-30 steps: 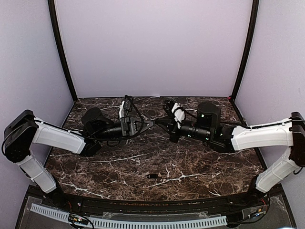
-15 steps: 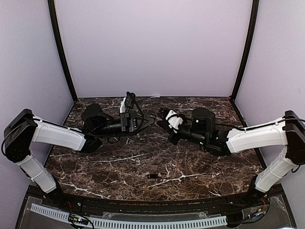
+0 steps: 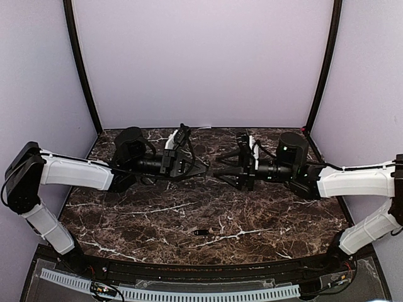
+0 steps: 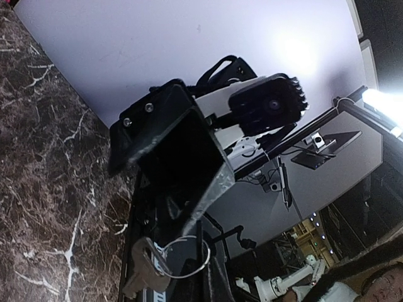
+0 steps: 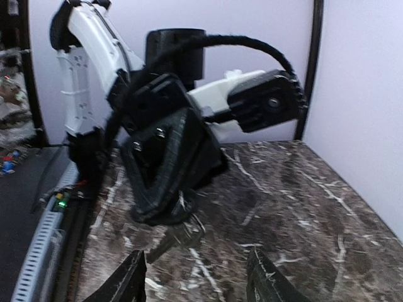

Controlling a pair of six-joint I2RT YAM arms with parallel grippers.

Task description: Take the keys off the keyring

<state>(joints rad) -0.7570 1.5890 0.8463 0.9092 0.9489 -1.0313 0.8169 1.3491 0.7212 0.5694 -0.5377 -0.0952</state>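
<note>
My left gripper [image 3: 203, 168] is shut on a thin wire keyring [image 4: 189, 258], held above the marble table. One brass-grey key [image 4: 145, 269] hangs from the ring. In the right wrist view that key [image 5: 171, 238] dangles under the left gripper's tip [image 5: 169, 211], slightly blurred. My right gripper [image 3: 220, 168] faces the left one a short gap away. Its two dark fingers [image 5: 129, 282] stand wide apart with nothing between them. A second small dark key [image 3: 201, 232] lies loose on the table, near the front.
The marble table [image 3: 271, 214] is walled by lilac panels at the back and both sides. Black corner posts [image 3: 318, 69] rise at the back corners. A white cable chain [image 3: 189, 292] runs along the near edge.
My right gripper has opened and drawn back to the right, away from the left gripper's tip. Both gripper tips have shifted a little toward the front of the table.
</note>
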